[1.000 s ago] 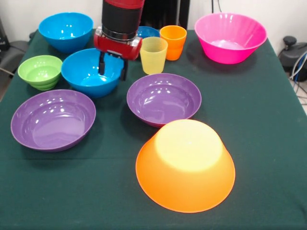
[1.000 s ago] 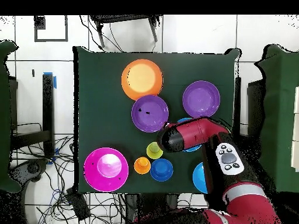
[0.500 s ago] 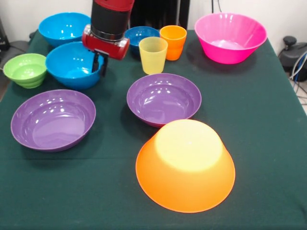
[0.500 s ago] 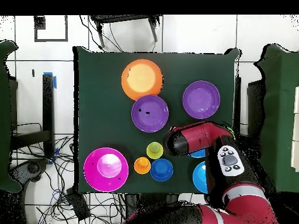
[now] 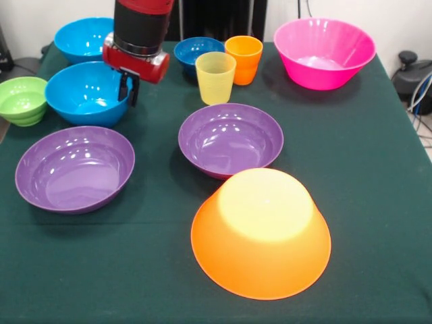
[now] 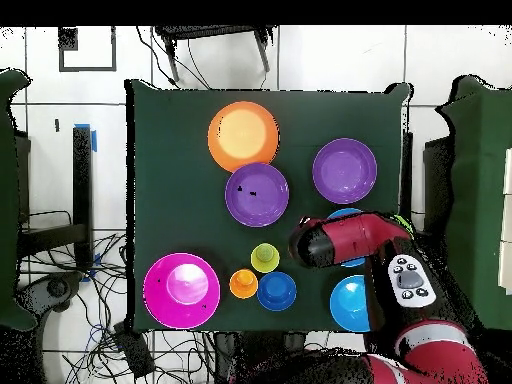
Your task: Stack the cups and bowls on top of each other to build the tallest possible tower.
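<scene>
My gripper (image 5: 127,87) is shut on the right rim of a bright blue bowl (image 5: 82,94) at the left of the table in the front view. A small green bowl (image 5: 22,100) touches that bowl's left side. Behind stand a second bright blue bowl (image 5: 81,38), a small dark blue bowl (image 5: 196,48), the yellow cup (image 5: 215,76) and the orange cup (image 5: 244,57). Two purple bowls (image 5: 74,169) (image 5: 231,138) sit upright mid-table. The wide yellow-orange bowl (image 5: 261,233) lies upside down at the front with nothing on it. In the overhead view my arm (image 6: 345,243) hides most of the held bowl.
A large pink bowl (image 5: 324,50) stands at the back right. The green bowl sits close to the table's left edge (image 5: 5,131). From above, cables (image 6: 110,345) lie on the floor around the table.
My gripper closed on the blue bowl's rim and dragged the bowl left. The bowl pushed the green bowl left toward the table edge. The dark blue bowl is now uncovered.
</scene>
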Controlling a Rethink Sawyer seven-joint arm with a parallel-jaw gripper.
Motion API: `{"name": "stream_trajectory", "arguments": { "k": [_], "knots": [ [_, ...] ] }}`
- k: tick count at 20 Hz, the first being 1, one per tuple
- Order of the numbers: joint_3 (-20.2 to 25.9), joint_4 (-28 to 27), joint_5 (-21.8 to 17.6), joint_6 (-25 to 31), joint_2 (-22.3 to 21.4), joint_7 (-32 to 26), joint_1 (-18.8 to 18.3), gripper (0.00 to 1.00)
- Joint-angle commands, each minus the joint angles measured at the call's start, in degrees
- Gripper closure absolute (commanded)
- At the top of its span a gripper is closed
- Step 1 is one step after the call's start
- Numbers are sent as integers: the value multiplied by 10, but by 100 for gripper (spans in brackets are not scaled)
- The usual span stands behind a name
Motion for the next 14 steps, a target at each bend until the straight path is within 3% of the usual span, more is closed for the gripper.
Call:
{"name": "stream_trajectory", "arguments": {
  "k": [1,7,14],
  "knots": [
    [72,18,39,34,16,-57,-1,100],
    [75,42,68,56,-32,-47,30,100],
    [105,60,118,114,-80,-86,32,100]
  ]
}}
